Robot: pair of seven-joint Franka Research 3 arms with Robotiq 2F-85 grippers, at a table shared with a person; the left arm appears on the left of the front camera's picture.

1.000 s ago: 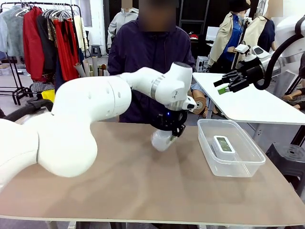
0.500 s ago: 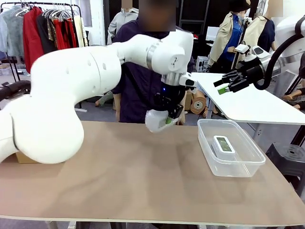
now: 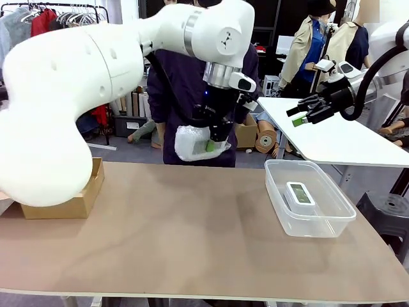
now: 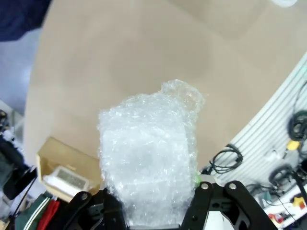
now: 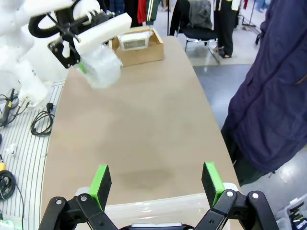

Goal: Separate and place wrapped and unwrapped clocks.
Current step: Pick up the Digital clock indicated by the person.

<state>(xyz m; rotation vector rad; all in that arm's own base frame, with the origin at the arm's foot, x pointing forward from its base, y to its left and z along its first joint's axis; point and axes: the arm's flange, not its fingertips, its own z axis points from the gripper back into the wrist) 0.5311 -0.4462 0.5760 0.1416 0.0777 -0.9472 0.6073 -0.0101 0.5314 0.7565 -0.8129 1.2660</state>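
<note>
Gripping a crinkly, translucent-white bubble-wrapped clock (image 3: pixel 193 142), the left tool (image 3: pixel 215 142) hangs above the table (image 3: pixel 192 243).

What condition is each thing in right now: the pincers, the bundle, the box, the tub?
Left pincer: shut on bubble-wrapped bundle, held above the table.
Right pincer: open, holding nothing.
Clear tub: no lid on it, bare clock inside.
Cardboard box: open, something white and oblong inside.

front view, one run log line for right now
left gripper: shut on bubble-wrapped bundle, above table | right gripper: open, empty, raised | bare clock: in clear tub | cardboard box: table's left end
</note>
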